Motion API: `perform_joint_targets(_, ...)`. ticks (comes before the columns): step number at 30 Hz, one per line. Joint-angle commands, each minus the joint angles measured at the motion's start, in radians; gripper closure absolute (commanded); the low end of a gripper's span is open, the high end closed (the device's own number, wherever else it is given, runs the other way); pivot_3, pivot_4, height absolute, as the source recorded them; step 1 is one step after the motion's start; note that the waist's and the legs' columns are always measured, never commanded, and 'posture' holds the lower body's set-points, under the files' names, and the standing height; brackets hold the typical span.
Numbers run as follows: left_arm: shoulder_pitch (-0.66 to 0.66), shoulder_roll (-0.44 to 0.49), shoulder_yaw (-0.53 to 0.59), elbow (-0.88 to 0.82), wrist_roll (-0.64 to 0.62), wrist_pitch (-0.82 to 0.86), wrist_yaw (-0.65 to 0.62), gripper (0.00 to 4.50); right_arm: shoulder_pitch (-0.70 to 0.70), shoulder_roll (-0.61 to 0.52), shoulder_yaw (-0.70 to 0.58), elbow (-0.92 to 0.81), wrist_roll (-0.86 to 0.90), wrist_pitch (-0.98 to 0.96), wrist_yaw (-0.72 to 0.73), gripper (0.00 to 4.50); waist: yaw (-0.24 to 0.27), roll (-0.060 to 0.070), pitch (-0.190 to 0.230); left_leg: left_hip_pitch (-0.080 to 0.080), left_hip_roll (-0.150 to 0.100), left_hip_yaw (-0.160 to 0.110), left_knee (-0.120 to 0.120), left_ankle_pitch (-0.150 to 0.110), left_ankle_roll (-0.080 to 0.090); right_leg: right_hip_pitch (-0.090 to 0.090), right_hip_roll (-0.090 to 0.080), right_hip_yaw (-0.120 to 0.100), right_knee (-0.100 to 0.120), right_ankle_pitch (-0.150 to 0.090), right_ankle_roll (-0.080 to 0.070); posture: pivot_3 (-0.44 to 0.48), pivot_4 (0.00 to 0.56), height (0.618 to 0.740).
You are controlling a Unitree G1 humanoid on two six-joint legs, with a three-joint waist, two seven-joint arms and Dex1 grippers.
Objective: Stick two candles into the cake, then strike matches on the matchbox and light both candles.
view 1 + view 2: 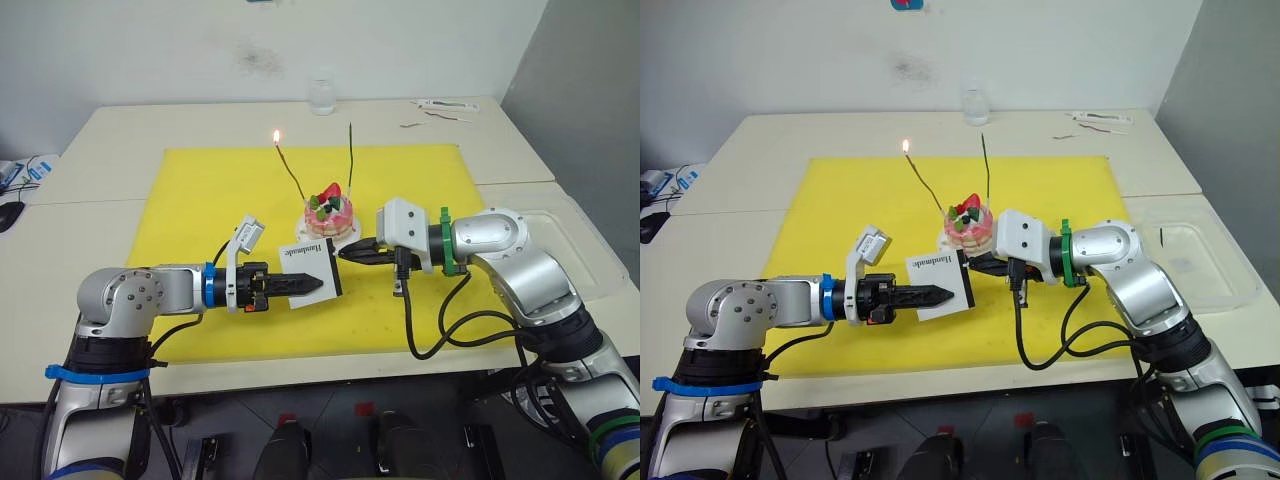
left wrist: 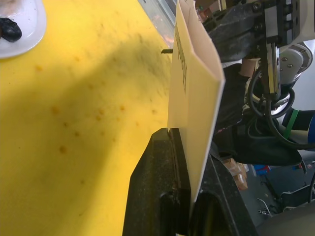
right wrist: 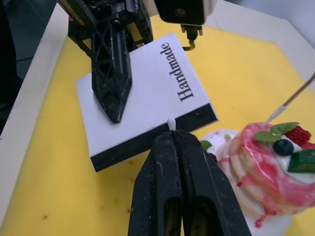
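Note:
The pink cake (image 1: 331, 213) stands on its white plate in the middle of the yellow mat (image 1: 200, 200). Two candles rise from it. The left candle (image 1: 291, 170) burns with a small flame at its top; the right candle (image 1: 351, 160) shows no flame. My left gripper (image 1: 318, 283) is shut on the white matchbox (image 1: 308, 268), holding it just in front of the cake. My right gripper (image 3: 173, 135) is shut on a match (image 3: 171, 122), whose pale tip sits at the matchbox's (image 3: 147, 93) dark side, right beside the cake (image 3: 270, 162).
A glass (image 1: 322, 95) stands at the table's far edge. Small white items (image 1: 445, 105) lie at the back right. A clear plastic tray (image 1: 570, 240) sits right of the mat. A dark mouse (image 1: 8, 215) lies at the far left.

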Motion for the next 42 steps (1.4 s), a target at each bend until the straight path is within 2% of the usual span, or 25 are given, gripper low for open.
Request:
perform_joint_targets(1, -0.018, 0.008, 0.010, -0.013, -0.004, -0.009, -0.009, 4.50, -0.005, 0.001, 0.004, -0.016, -0.013, -0.020, 0.000, 4.47, 0.001, 0.000, 0.000, 0.000, 0.000, 0.000, 0.000, 0.000, 0.000, 0.000, 0.000, 0.000, 0.000, 0.000, 0.000, 0.000, 0.150, 0.740)
perform_joint_targets(26, -0.005, 0.016, 0.016, -0.026, -0.008, -0.007, -0.012, 4.50, -0.014, 0.039, -0.029, 0.058, -0.030, -0.031, -0.033, 4.47, 0.001, 0.000, 0.000, 0.000, 0.000, 0.000, 0.000, 0.000, 0.000, 0.000, 0.000, 0.000, 0.000, 0.000, 0.000, 0.000, 0.150, 0.740)
perform_joint_targets(33, 0.002, 0.022, 0.015, -0.032, -0.005, -0.009, -0.012, 4.50, -0.004, 0.020, -0.042, 0.061, -0.032, -0.031, -0.028, 4.47, 0.001, 0.000, 0.000, 0.000, 0.000, 0.000, 0.000, 0.000, 0.000, 0.000, 0.000, 0.000, 0.000, 0.000, 0.000, 0.000, 0.150, 0.740)
perform_joint_targets(38, 0.042, 0.081, 0.037, -0.001, 0.019, -0.033, -0.036, 4.50, 0.038, -0.032, -0.084, 0.061, -0.016, -0.025, -0.024, 4.47, 0.001, 0.000, 0.000, 0.000, 0.000, 0.000, 0.000, 0.000, 0.000, 0.000, 0.000, 0.000, 0.000, 0.000, 0.000, 0.000, 0.150, 0.740)
perform_joint_targets(42, 0.078, 0.160, 0.052, 0.007, 0.022, -0.040, -0.083, 4.50, 0.093, -0.017, -0.132, 0.026, 0.046, 0.039, -0.039, 4.47, -0.001, 0.000, 0.000, 0.000, 0.000, 0.000, -0.001, -0.001, 0.001, 0.000, 0.000, 0.000, 0.000, 0.000, 0.000, 0.000, 0.150, 0.740)
